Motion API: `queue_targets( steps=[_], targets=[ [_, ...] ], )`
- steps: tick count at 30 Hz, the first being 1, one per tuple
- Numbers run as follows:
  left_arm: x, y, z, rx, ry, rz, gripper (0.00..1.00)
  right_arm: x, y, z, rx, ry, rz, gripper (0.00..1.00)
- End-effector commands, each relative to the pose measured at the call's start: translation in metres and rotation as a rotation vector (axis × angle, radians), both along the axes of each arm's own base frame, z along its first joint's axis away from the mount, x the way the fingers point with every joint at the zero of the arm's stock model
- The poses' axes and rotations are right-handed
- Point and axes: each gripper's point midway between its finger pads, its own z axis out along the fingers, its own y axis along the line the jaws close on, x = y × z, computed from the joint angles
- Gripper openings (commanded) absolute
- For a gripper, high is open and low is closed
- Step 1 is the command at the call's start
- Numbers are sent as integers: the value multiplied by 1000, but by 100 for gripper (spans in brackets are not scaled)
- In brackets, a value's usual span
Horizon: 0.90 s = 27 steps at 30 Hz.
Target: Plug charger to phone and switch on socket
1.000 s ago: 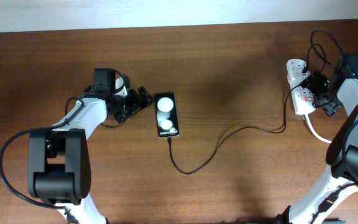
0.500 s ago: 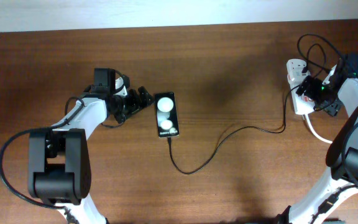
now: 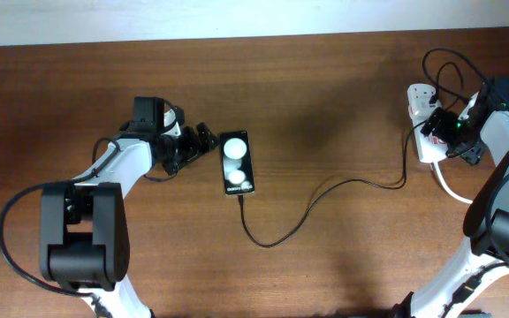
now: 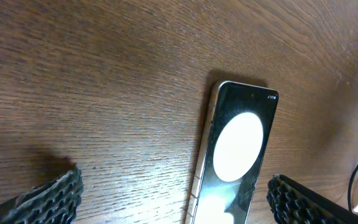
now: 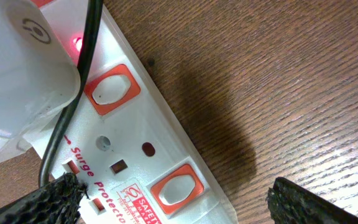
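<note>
The black phone (image 3: pixel 237 163) lies flat on the wooden table, and its screen also shows in the left wrist view (image 4: pixel 238 155). The thin black charger cable (image 3: pixel 325 190) runs from the phone's near edge across the table to the white socket strip (image 3: pixel 418 97). My left gripper (image 3: pixel 206 141) is open just left of the phone. My right gripper (image 3: pixel 438 126) is open low over the strip (image 5: pixel 135 143), above an orange switch (image 5: pixel 176 186). A white adapter (image 5: pixel 17 62) sits plugged into the strip, and a red light (image 5: pixel 76 43) glows beside it.
A thick white cord (image 3: pixel 449 185) leaves the strip toward the front right. Black cable loops (image 3: pixel 453 66) hang around my right arm. A second orange switch (image 5: pixel 110 90) lies further along the strip. The table's far edge meets a pale wall (image 3: pixel 254 18).
My right gripper shifted slightly toward the front over the strip a second ago and the cable loop above it moved left. Since half a second ago nothing has moved. The left arm stayed still.
</note>
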Motion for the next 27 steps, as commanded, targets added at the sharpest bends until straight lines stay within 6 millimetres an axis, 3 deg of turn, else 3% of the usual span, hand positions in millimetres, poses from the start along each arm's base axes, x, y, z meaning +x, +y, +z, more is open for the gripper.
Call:
queue_targets(
  steps=[1, 22, 25, 27],
  targets=[
    [0, 1, 6, 13, -22, -8, 99, -5, 0, 3, -15, 7, 10, 99],
    [-1, 1, 4, 13, -19, -8, 99, -5, 0, 3, -15, 7, 10, 99],
    [-1, -3, 9, 13, -29, -16, 99, -5, 0, 3, -15, 7, 10, 99],
    [-2, -17, 30, 8, -80, -49, 99, -5, 0, 3, -15, 7, 10, 99]
  ],
)
